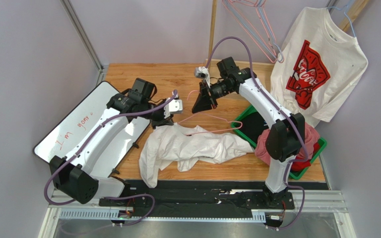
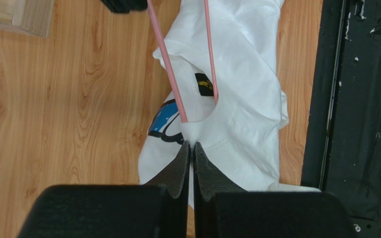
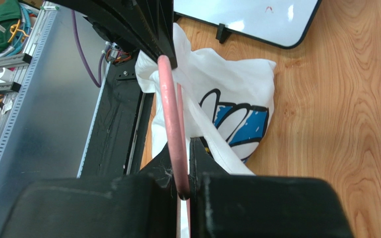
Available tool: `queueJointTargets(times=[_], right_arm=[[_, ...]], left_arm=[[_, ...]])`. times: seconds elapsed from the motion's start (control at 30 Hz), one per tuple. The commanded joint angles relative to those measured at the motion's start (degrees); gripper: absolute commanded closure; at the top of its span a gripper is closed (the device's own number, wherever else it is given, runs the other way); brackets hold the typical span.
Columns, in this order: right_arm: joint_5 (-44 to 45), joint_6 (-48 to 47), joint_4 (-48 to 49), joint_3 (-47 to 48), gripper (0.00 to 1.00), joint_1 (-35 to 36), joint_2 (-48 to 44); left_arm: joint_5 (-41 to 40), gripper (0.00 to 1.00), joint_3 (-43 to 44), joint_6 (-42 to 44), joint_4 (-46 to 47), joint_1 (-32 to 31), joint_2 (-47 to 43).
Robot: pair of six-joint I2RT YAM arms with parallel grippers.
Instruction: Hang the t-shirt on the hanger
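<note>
Left gripper (image 2: 191, 146): clenched on the collar rim of the t-shirt (image 2: 247, 74), pads pressed together over the ribbed edge. Just beyond the fingertips, two pink wires of the hanger (image 2: 165, 54) entering the neck opening beside the dark label; bluish print just left of the pinch. Right gripper (image 3: 180, 148): clamped on the hanger wire, gripped between its pads above the shirt. Shirt bunched on the wooden table (image 1: 143, 79) beneath and between both grippers, lower part trailing toward the arm bases. Whiteboard (image 1: 86, 124) outboard of the left arm. Green bin (image 1: 242, 114) with red cloth (image 1: 260, 146) beside the right arm. Beyond the right gripper, red-print shirt (image 1: 321, 64) hung at the wall, blue hangers (image 1: 257, 25) alongside.
</note>
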Motion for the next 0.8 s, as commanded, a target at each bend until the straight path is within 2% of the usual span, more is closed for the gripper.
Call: queueJointTargets(times=[0.0,0.1,0.33,0.53,0.6,0.63,0.77], right_arm=[[-3.4,5.3,8.5,0.1,1.00,2.7,-0.3],[-3.1,9.4,13.9,-1.7,1.00,4.2,0.0],[-2.7,27.7,39.9,-7.9,1.00,9.1,-1.7],[-2.1,33.1,45.8,-8.6,1.00,10.2,-1.7],[-2.1,33.2,45.9,-8.6,1.00,10.2,-1.8],[-2.2,33.3,46.0,-8.6,1.00,10.1,-1.9],[-2.2,33.3,46.0,-9.4,1.00,9.9,-2.5]], left_arm=[[2.8,1.00,3.8,-3.4,0.9,-1.6,-1.9],[2.6,1.00,4.8,-5.1,1.7,-2.3,-1.9],[2.0,1.00,4.7,-10.9,6.3,-3.5,-1.5],[-0.9,1.00,1.3,-14.1,9.1,-4.3,-3.5],[-1.9,0.94,0.1,-15.4,9.4,-4.2,-4.7],[-2.3,0.83,-0.2,-15.9,10.1,-4.2,-5.2],[-4.5,0.60,-2.3,-17.8,9.6,-3.0,-8.2]])
